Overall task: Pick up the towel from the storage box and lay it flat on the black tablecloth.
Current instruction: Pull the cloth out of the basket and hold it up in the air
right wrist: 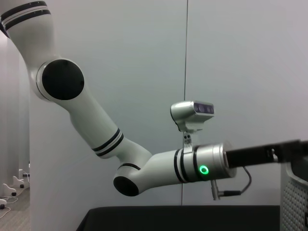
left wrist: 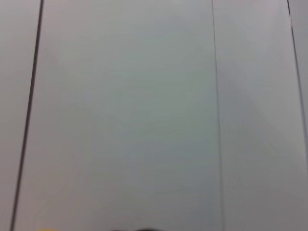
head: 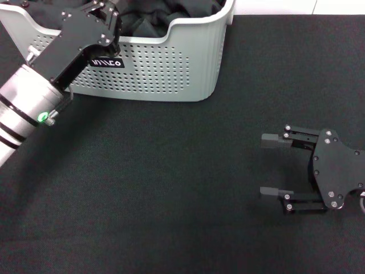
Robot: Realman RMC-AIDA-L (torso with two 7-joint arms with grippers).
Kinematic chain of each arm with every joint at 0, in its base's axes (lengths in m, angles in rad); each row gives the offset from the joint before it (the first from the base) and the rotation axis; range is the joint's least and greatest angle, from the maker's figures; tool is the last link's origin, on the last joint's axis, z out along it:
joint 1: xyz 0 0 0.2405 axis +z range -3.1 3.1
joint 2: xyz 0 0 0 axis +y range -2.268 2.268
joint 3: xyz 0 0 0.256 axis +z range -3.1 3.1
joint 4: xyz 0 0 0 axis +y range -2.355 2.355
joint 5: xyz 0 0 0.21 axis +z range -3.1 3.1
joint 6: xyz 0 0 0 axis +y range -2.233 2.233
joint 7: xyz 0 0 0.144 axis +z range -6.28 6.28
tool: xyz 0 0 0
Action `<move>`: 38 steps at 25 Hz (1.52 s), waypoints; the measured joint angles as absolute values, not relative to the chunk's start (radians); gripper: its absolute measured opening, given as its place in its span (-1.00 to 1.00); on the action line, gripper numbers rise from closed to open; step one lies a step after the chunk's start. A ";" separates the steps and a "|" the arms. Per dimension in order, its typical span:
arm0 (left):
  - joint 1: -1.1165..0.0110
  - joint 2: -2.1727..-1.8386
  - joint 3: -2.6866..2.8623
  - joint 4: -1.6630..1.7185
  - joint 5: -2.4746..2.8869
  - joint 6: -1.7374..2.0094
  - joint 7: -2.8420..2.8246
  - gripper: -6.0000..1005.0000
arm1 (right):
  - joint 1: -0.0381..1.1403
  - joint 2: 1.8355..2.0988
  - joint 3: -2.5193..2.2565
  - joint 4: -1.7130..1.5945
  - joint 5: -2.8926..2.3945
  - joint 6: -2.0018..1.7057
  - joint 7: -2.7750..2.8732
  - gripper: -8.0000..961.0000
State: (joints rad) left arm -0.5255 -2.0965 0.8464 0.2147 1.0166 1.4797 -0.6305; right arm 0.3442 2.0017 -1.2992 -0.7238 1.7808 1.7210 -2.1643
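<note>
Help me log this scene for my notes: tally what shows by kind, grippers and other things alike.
Grippers: 2, the left gripper reaching into the basket, the right gripper open over the cloth sheet
Baskets: 1, the storage box, with dark cloth inside
Large sheets: 1, the black tablecloth
Total: 4

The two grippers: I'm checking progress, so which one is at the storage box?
The left gripper: it reaches over the storage box rim into the dark cloth inside. The right gripper hangs apart above the black tablecloth, fingers spread, holding nothing.
</note>
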 joint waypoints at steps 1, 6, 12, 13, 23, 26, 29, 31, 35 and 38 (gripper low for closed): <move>-0.524 -2.096 0.846 0.215 1.016 1.490 -0.641 -0.95 | 0.345 2.002 -1.299 -0.723 1.781 1.721 -2.164 0.60; -0.480 -2.092 0.848 0.299 1.015 1.673 -0.849 -0.98 | 0.344 2.002 -1.288 -0.711 1.781 1.720 -2.165 0.60; -0.438 -2.094 0.852 0.406 0.992 1.953 -1.071 -0.98 | 0.347 2.002 -1.274 -0.683 1.781 1.721 -2.178 0.60; -0.435 -2.095 0.857 0.423 0.972 1.987 -1.108 -0.98 | 0.347 2.002 -1.274 -0.682 1.781 1.720 -2.178 0.60; -0.384 -2.093 1.192 0.660 0.653 2.032 -1.272 -0.98 | 0.353 2.004 -1.261 -0.670 1.831 1.718 -2.190 0.60; -0.379 -2.094 1.265 0.713 0.593 2.032 -1.270 -0.98 | 0.357 2.005 -1.261 -0.670 1.887 1.719 -2.189 0.60; -0.377 -2.094 1.297 0.735 0.582 2.032 -1.241 -0.98 | 0.367 2.007 -1.270 -0.670 1.943 1.726 -2.185 0.60; -0.378 -2.096 1.306 0.711 0.585 2.032 -1.209 -0.98 | 0.373 2.009 -1.284 -0.670 1.974 1.728 -2.184 0.60; -0.385 -2.098 1.344 0.627 0.579 2.032 -1.118 -0.98 | 0.381 2.011 -1.334 -0.670 2.043 1.731 -2.184 0.60; -0.380 -2.101 1.383 0.604 0.573 2.032 -1.051 -0.98 | 0.395 2.013 -1.372 -0.671 2.077 1.731 -2.183 0.60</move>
State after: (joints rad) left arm -0.3803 -2.1012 1.3829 0.6036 0.5728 2.0320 -1.0515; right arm 0.3952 2.0128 -1.3719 -0.6711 2.0765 1.7310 -2.1835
